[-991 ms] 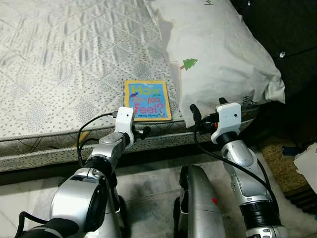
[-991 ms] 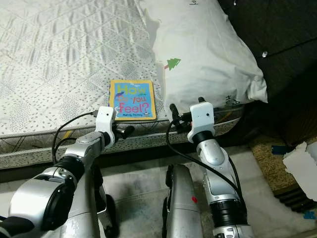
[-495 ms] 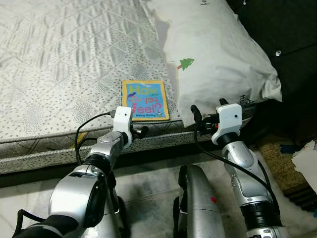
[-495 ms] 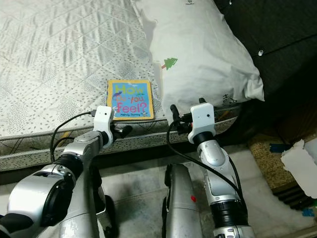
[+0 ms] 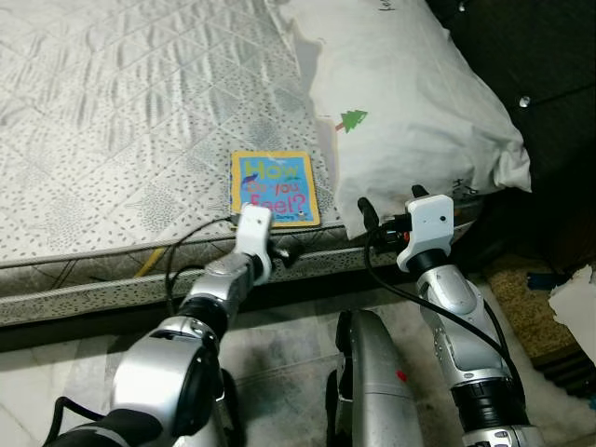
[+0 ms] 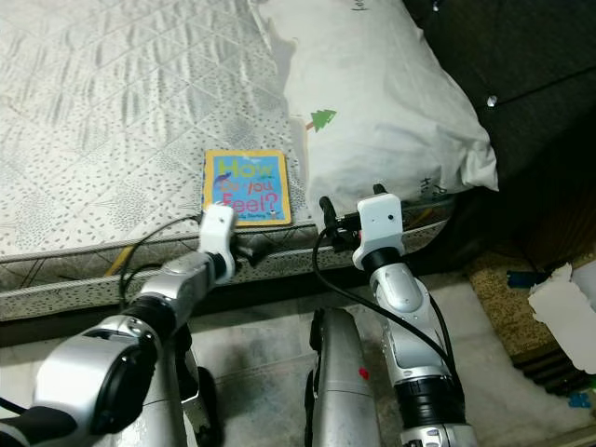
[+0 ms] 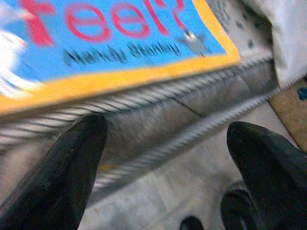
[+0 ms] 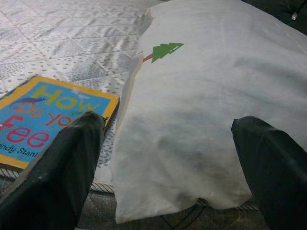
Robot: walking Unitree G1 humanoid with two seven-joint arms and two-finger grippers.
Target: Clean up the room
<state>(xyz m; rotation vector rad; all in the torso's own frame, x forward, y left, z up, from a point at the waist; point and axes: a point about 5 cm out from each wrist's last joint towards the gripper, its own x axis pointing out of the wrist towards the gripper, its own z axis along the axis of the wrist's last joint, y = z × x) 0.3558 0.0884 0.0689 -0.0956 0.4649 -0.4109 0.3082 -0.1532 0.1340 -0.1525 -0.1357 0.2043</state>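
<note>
A children's book with a blue cover and yellow border, titled "How Do You Feel?", lies flat on the grey quilted mattress near its front edge. My left gripper is open at the mattress side, just below the book's near edge and not touching it. A large white pillow with a small green tree print lies right of the book. Open and empty, my right gripper is held at the pillow's front edge, with the book off beside one finger.
A dark piece of furniture stands right of the pillow. On the floor at the right lie a brown mat and a white sheet. A yellow object pokes out at the mattress seam. Grey tile floor lies below.
My left gripper has moved to the right along the mattress edge, ending under the middle of the book's near edge. The right arm has kept its place.
</note>
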